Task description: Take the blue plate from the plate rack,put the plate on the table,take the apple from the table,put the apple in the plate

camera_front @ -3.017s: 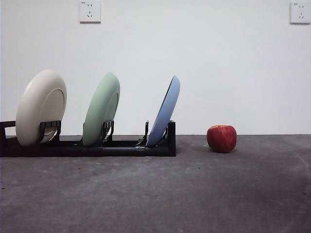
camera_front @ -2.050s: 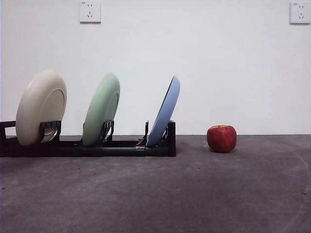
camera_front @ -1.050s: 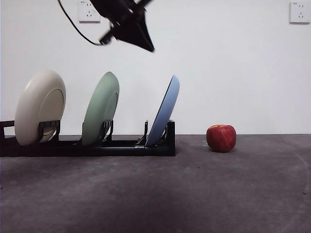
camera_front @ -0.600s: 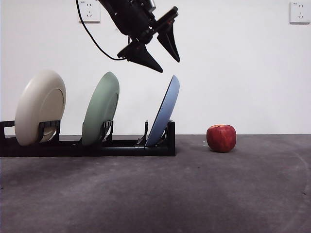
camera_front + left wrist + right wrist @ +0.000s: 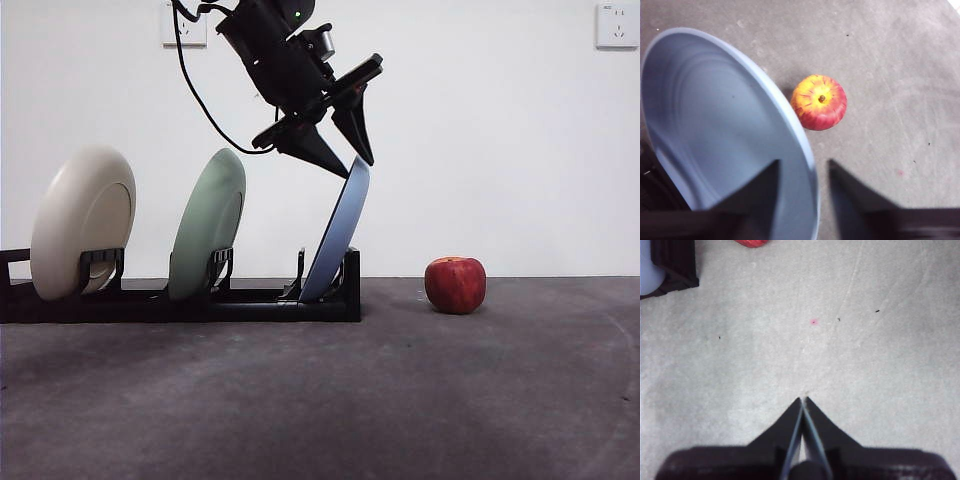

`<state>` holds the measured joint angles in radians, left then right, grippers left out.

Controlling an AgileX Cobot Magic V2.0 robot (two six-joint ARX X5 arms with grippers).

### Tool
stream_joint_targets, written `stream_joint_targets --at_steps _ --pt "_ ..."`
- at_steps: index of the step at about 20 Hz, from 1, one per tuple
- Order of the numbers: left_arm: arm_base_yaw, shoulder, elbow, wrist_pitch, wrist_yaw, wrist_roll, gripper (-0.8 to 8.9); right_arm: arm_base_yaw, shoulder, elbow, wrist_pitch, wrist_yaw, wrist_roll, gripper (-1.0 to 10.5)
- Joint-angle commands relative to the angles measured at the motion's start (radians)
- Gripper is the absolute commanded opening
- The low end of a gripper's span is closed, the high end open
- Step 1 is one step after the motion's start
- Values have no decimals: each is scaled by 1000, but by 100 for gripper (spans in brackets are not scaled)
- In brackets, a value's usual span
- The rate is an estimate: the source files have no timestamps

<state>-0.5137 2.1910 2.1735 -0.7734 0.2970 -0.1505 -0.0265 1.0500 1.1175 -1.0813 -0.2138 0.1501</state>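
Observation:
The blue plate (image 5: 336,238) leans upright in the right-hand slot of the black plate rack (image 5: 180,302). My left gripper (image 5: 358,170) reaches down from above, open, with one jaw on each side of the plate's top rim. In the left wrist view the blue plate (image 5: 715,125) fills the space by the left gripper (image 5: 805,162), its rim between the jaws. The red apple (image 5: 456,285) sits on the table (image 5: 400,400) to the right of the rack, and it also shows in the left wrist view (image 5: 818,102). My right gripper (image 5: 802,401) is shut and empty over bare table.
A cream plate (image 5: 82,220) and a pale green plate (image 5: 207,225) stand in the rack's other slots, left of the blue one. The right wrist view shows the rack's end (image 5: 672,262) and an edge of the apple (image 5: 752,242). A white wall stands behind.
The left arm came in from the top and moved down and right. Its open jaws now straddle the blue plate's top rim. The plates and apple have not moved.

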Motion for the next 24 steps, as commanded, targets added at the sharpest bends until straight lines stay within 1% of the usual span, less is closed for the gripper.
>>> stream_joint_targets --at_steps 1,2,3,4,10,14,16,23,24 --pt "-8 29 3 -5 -2 12 89 1 2 3 -6 -3 4 0" --pt "-8 31 3 -9 -2 12 88 1 2 3 -11 -2 4 0" --pt "-8 31 3 -12 -1 12 51 1 2 3 -17 -2 3 0" --pt "-10 31 3 -14 -2 13 -17 1 2 3 -21 -2 3 0" --pt "-9 31 3 -21 -1 -5 -9 1 2 3 -19 6 3 0" --pt "-6 17 3 -23 93 -17 -8 1 2 3 -20 8 3 0" --pt "-6 -3 3 -22 103 -30 -9 1 2 3 -20 8 3 0" --pt "-12 -172 3 -18 105 -30 -9 1 2 3 -29 7 3 0" --pt "-12 -206 3 -20 122 -30 -9 1 2 3 -30 7 3 0"
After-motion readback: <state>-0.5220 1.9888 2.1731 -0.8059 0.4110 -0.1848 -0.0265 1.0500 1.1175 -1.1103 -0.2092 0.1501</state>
